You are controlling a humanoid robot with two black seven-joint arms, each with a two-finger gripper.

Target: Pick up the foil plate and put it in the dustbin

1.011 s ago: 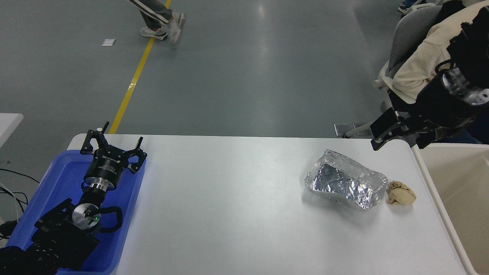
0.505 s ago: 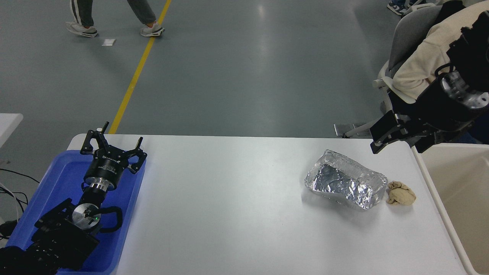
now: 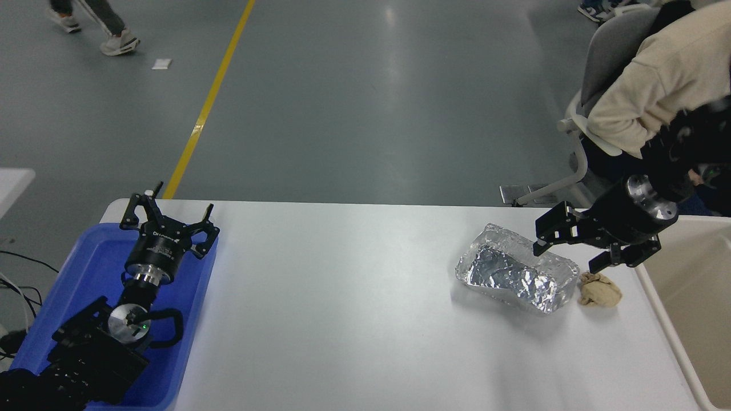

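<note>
Hidden/cut off: dustbin (image 3: 694, 297) runs off the right and bottom edges; only its near-left rim and part of the cream inner wall show. Right arm blurs against the dark clothing of a seated person (image 3: 657, 97) at upper right, so its upper links are hard to separate.
Foil plate (image 3: 517, 275): flat on the white table (image 3: 354, 297), right half, open side up, walls crumpled. Long axis runs from far-left to near-right across the table; the near-right end points toward the paper wad.
Right gripper (image 3: 566, 254): fingers spread wide apart, holding nothing; over the plate's far-right end. Upper finger sits above the far rim, lower finger above the wad. Contact with the foil cannot be judged.
Paper wad (image 3: 598, 289): small, tan, just beside the plate's right end, between plate and dustbin.
Left gripper (image 3: 167, 218): parked lower left over a blue tray (image 3: 85, 268), fingers splayed, empty.
Around: grey chair (image 3: 605, 51) beyond the table's far-right corner; yellow floor line (image 3: 208, 103); a passer-by's legs (image 3: 91, 23) at top left.
</note>
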